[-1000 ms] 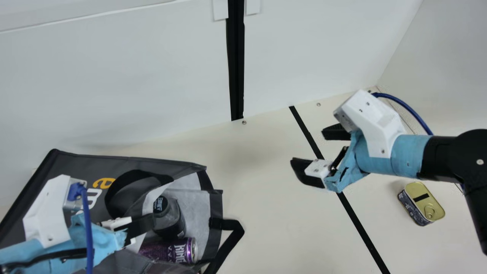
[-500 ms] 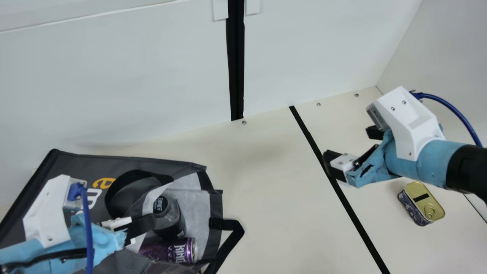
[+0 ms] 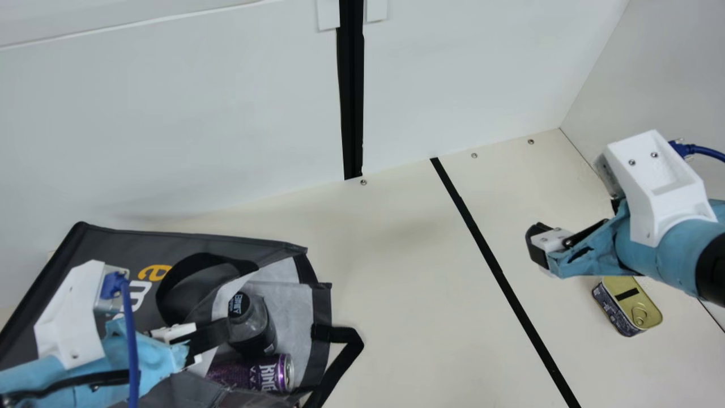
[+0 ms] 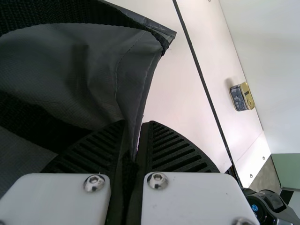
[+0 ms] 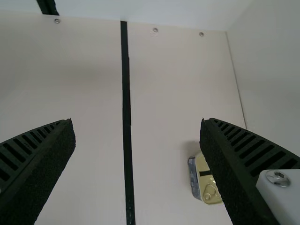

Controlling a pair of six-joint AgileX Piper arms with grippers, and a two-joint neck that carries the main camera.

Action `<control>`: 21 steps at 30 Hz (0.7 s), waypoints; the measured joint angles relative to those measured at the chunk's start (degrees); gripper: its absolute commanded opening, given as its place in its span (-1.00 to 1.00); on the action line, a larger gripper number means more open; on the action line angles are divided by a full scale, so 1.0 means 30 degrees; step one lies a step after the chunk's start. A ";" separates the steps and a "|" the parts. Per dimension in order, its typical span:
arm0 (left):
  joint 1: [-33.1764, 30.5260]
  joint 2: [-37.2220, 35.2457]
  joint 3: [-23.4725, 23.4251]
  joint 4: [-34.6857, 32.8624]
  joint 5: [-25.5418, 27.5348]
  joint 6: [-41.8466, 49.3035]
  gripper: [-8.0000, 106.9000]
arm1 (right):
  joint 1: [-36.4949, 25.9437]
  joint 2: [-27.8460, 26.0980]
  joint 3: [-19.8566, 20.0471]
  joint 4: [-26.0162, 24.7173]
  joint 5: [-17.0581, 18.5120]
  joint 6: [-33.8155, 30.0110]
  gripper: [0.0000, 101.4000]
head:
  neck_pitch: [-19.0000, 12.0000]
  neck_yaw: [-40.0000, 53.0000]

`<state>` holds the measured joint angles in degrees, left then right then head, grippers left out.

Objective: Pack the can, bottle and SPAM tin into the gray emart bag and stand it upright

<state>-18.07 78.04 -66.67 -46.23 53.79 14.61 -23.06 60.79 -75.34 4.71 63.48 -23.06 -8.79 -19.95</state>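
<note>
The SPAM tin point(image 3: 628, 309) is lying on the tabletop point(image 3: 408, 272), pull-ring lid facing up, well apart from the bag. The right gripper point(image 5: 137, 120) is hovering above the tabletop near it, jaws standing wide apart with nothing between them. In the right wrist view one finger is partly covering the tin, so the pair isn't being centred on it. Going straight down from here could be landing that finger on the lid or shoving the tin towards the side wall point(image 3: 657, 79); the next move is probably calling for a sideways correction first.

Farther out, the gray emart bag point(image 3: 119, 243) is lying on its side, its mouth facing the tin's side of the table. The bottle point(image 3: 249, 326) and the can point(image 3: 255, 374) are resting just inside (rather close to the opening, I'm thinking). A tin coming in could be bumping them, or jamming against them, and the can, being round, could be rolling out.

The left gripper point(image 4: 137, 123) is clamping a fold of the bag's fabric, jaws closed on it. If that fold is slipping, the mouth could be sagging shut; if standing the bag up is starting too soon, the contents could be spilling, and the loose strap point(image 3: 354, 340) could be snagging a finger.
</note>
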 measured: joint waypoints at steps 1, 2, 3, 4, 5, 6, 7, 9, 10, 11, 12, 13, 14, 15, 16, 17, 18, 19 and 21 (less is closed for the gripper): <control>0.0000 0.0000 0.0000 0.0000 0.0000 0.0000 -1.00 | 0.0070 -0.0088 -0.0032 -0.0364 0.0108 0.0324 0.87 | 0.0000 0.0000; 0.0000 0.0000 0.0000 0.0000 0.0000 0.0000 -1.00 | 0.0121 -0.0135 -0.0079 -0.0645 0.0210 0.0599 0.87 | 0.0000 0.0029; 0.0000 0.0000 0.0000 0.0000 0.0000 0.0000 -1.00 | 0.0188 -0.0228 -0.0132 -0.0977 0.0341 0.0872 0.87 | 0.0000 0.0029; 0.0000 0.0000 0.0000 0.0000 0.0000 0.0000 -1.00 | 0.0239 -0.0276 -0.0205 -0.1294 0.0473 0.1216 0.87 | 0.0000 0.0029; 0.0000 0.0000 0.0000 0.0000 0.0000 0.0000 -1.00 | 0.0288 -0.0334 -0.0249 -0.1569 0.0552 0.1471 0.87 | 0.0000 0.0029; 0.0000 0.0000 0.0000 0.0000 0.0000 0.0000 -1.00 | 0.0386 -0.0396 -0.0327 -0.1823 0.0744 0.1751 0.87 | 0.0000 0.0000; 0.0000 0.0000 0.0000 0.0000 0.0000 0.0000 -1.00 | 0.0433 -0.0475 -0.0401 -0.2134 0.0928 0.2053 0.87 | 0.0000 0.0029; 0.0000 0.0000 0.0000 0.0000 0.0000 0.0000 -1.00 | 0.0564 -0.0590 -0.0527 -0.2667 0.1188 0.2629 0.87 | 0.0000 0.0029; 0.0000 0.0000 0.0000 0.0000 0.0000 0.0000 -1.00 | 0.0635 -0.0675 -0.0604 -0.2942 0.1312 0.2911 0.87 | 0.0000 0.0029; 0.0000 0.0000 0.0000 0.0000 0.0000 0.0000 -1.00 | 0.0739 -0.0722 -0.0702 -0.3207 0.1449 0.3143 0.87 | 0.0000 0.0000; 0.0000 0.0000 0.0000 0.0000 0.0000 0.0000 -1.00 | 0.0795 -0.0792 -0.0790 -0.3416 0.1628 0.3396 0.87 | 0.0000 0.0000; 0.0000 0.0000 0.0000 0.0000 0.0000 0.0000 -1.00 | 0.0920 -0.0866 -0.0869 -0.3676 0.1856 0.3666 0.87 | 0.0000 0.0029; 0.0000 0.0000 0.0000 0.0000 0.0000 0.0000 -1.00 | 0.1013 -0.0920 -0.0947 -0.3937 0.2072 0.3939 0.87 | 0.0000 0.0000; 0.0000 0.0000 0.0000 0.0000 0.0000 0.0000 -1.00 | 0.1145 -0.0971 -0.0973 -0.4128 0.2157 0.4122 0.87 | 0.0000 0.0029; 0.0000 0.0000 0.0000 0.0000 0.0000 0.0000 -1.00 | 0.1239 -0.1064 -0.0932 -0.4423 0.2157 0.4337 0.87 | 0.0000 0.0000; 0.0000 0.0000 0.0000 0.0000 0.0000 0.0000 -1.00 | 0.1314 -0.1118 -0.0804 -0.4633 0.2147 0.4601 0.87 | 0.0000 0.0000; 0.0000 0.0000 0.0000 0.0000 0.0000 0.0000 -1.00 | 0.1367 -0.1180 -0.0714 -0.4829 0.2170 0.4755 0.87 | 0.0000 0.0000; 0.0000 0.0000 0.0000 0.0000 0.0000 0.0000 -1.00 | 0.1427 -0.1254 -0.0570 -0.5082 0.2174 0.4937 0.87 | 0.0000 0.0000; 0.0000 0.0000 0.0000 0.0000 0.0000 0.0000 -1.00 | 0.1519 -0.1444 -0.0304 -0.5549 0.2174 0.5231 0.87 | 0.0000 0.0029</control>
<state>-18.07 78.04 -66.67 -46.23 53.79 14.61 -18.50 56.45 -76.26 -11.94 70.00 -7.37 -8.79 -19.86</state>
